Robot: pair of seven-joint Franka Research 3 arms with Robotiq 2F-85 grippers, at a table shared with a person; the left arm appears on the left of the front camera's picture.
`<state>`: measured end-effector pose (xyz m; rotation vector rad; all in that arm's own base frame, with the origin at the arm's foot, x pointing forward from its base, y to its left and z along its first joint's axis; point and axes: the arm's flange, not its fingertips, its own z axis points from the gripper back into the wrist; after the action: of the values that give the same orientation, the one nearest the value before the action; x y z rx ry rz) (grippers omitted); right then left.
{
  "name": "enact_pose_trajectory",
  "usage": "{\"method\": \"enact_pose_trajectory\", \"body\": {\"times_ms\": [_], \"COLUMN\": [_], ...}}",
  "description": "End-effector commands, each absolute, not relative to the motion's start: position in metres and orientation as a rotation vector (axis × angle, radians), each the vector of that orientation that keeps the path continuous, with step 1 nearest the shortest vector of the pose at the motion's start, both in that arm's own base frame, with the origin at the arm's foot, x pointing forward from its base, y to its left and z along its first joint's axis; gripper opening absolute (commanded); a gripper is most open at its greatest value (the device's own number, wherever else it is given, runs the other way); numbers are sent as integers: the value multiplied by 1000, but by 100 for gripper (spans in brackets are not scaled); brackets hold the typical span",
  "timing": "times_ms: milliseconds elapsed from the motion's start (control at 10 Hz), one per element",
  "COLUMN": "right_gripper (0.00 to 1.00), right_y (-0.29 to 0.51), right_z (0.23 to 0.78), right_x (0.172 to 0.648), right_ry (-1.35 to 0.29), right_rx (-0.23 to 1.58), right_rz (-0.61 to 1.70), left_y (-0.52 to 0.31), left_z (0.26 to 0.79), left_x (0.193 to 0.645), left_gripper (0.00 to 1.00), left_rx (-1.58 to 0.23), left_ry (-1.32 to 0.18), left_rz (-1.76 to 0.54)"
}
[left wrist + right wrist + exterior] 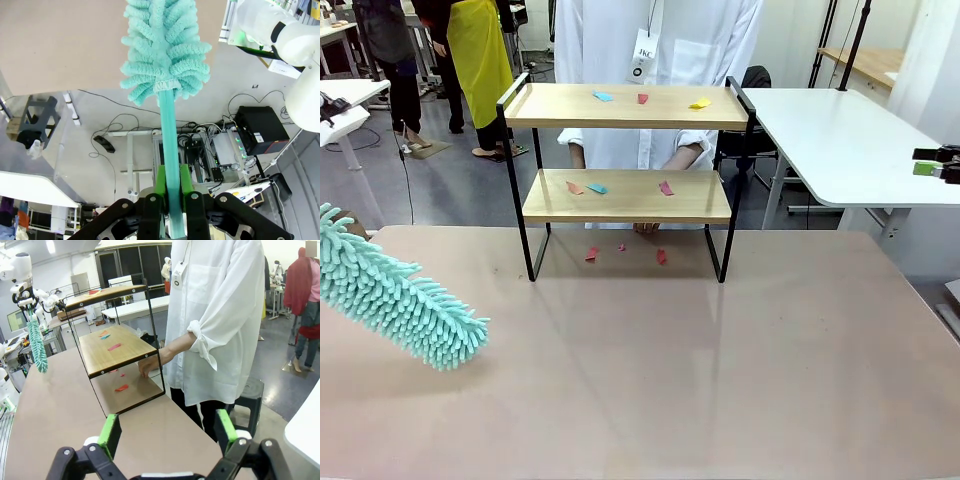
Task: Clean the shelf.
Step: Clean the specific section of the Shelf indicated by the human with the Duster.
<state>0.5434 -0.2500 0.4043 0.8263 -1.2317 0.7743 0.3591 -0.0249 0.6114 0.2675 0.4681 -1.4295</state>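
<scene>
Shelf [560, 108] first: it stands upright at 12 o'clock on the desk [720, 380], at the far middle, with two wooden boards in a thin black frame. Its long axis runs from 9 to 3 o'clock and its open front faces 6 o'clock, toward the robot. Coloured paper scraps [642, 98] lie on the top board, more lie on the lower board, and a few red ones lie on the desk beneath. Behind it at 12 o'clock stands a person in a white shirt, one hand [647, 228] low, just behind the lower board.

Well apart from the shelf, at 8 o'clock, a teal microfibre duster [400, 300] hangs over the desk, its tip aimed toward 4 o'clock. The left pincer [170, 187] is clenched on the duster's handle. The right pincer [170, 435] is released, jaws wide and holding nothing, looking at the shelf from its 3 o'clock end.

The step in hand looks like carrying the duster up to the boards. Since raised rails close both ends, the strokes would probably do best drawn toward 6 o'clock, off the open front. Keep the head flat on the wood, press lightly so the frame does not slide, and stay clear of the person's hand.
</scene>
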Motion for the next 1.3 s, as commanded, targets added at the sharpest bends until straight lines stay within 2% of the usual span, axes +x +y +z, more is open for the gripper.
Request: {"method": "enact_pose_trajectory", "body": {"times_ms": [0,100,300,600,1100,1200], "right_gripper": [100,100,100,100,100,100], "right_y": [-248,-248,-248,-248,-248,-248], "right_z": [407,407,407,407,407,407], "right_x": [544,544,544,544,544,544], "right_ry": [-1235,-1235,-1235,-1235,-1235,-1235], "right_rx": [827,827,827,827,827,827], "right_rz": [779,779,779,779,779,779], "left_y": [-23,-26,-28,-74,-131,-141], "left_z": [611,612,625,606,543,537], "left_x": [356,354,339,317,270,274], "left_gripper": [13,13,13,13,13,13], "left_rx": [147,98,-18,-247,-507,-512], "left_ry": [392,309,245,92,-37,19], "left_rz": [-1356,-1362,-1307,-1238,-934,-999]}}
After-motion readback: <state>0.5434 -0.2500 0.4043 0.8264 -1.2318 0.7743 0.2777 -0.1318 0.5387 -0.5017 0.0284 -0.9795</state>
